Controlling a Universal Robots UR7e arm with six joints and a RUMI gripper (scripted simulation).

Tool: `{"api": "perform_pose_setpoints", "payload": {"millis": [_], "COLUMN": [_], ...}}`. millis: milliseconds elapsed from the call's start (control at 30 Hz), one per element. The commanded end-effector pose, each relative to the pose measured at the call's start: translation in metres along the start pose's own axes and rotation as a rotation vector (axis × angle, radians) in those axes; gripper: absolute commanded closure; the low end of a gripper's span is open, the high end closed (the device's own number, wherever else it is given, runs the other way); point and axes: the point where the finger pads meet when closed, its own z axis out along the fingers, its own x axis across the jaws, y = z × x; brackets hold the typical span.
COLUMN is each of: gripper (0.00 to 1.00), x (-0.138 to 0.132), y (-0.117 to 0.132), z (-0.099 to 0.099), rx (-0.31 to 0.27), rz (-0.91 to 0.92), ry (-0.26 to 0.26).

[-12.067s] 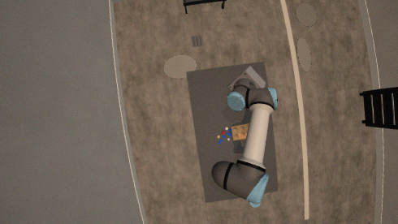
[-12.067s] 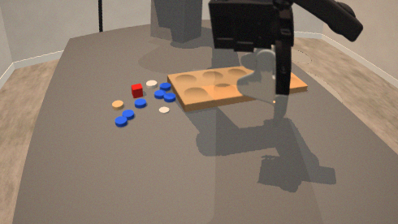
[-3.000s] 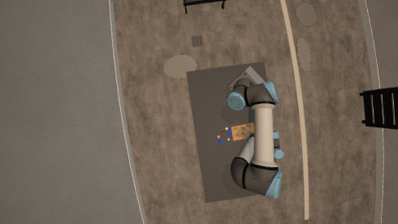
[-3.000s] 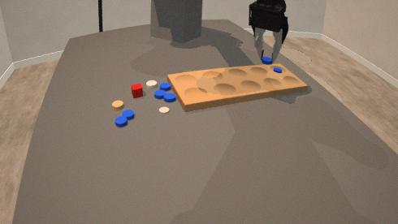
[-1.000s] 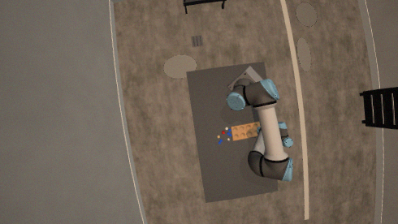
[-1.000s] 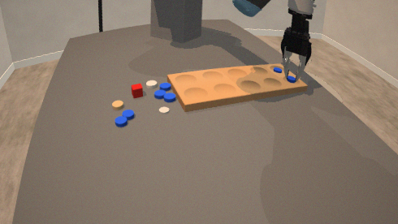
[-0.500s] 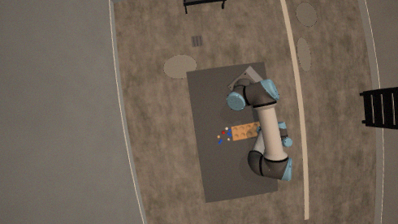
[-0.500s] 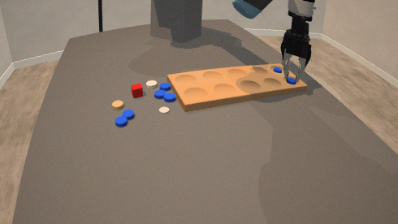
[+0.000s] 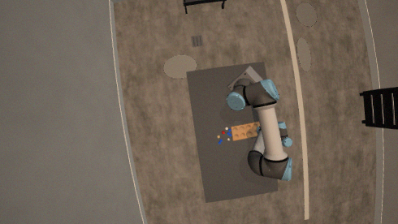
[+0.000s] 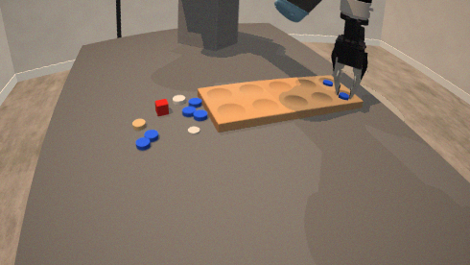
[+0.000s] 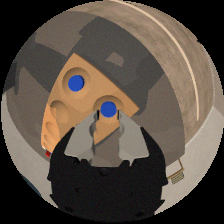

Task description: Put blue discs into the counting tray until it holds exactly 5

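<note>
The orange counting tray lies on the grey table. One blue disc lies in a far-right pocket. A second blue disc rests in the neighbouring front-right pocket, between my fingertips. My gripper stands upright over that pocket with its fingers slightly parted, just clear of the disc. Several loose blue discs lie left of the tray, three close to its left end and two further left. In the overhead view the arm hides the gripper.
A red cube, two white discs and a tan disc lie among the loose blue discs left of the tray. The arm's base pedestal stands at the table's far side.
</note>
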Motion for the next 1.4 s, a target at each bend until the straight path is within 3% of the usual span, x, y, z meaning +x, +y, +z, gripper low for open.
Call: {"api": "perform_pose_setpoints", "payload": {"millis": [0,1033,1200,1367], "gripper": [0.8,0.72,0.72,0.72], "x": [0.001,0.0,0.0,0.0], "y": [0.0,0.0,0.0,-0.001], "z": [0.0,-0.008,-0.02,-0.048], "rx": [0.0,0.0,0.001,0.0], "rz": [0.0,-0.001,-0.002,-0.002], "ry": [0.001,0.002,0.001,0.002]}}
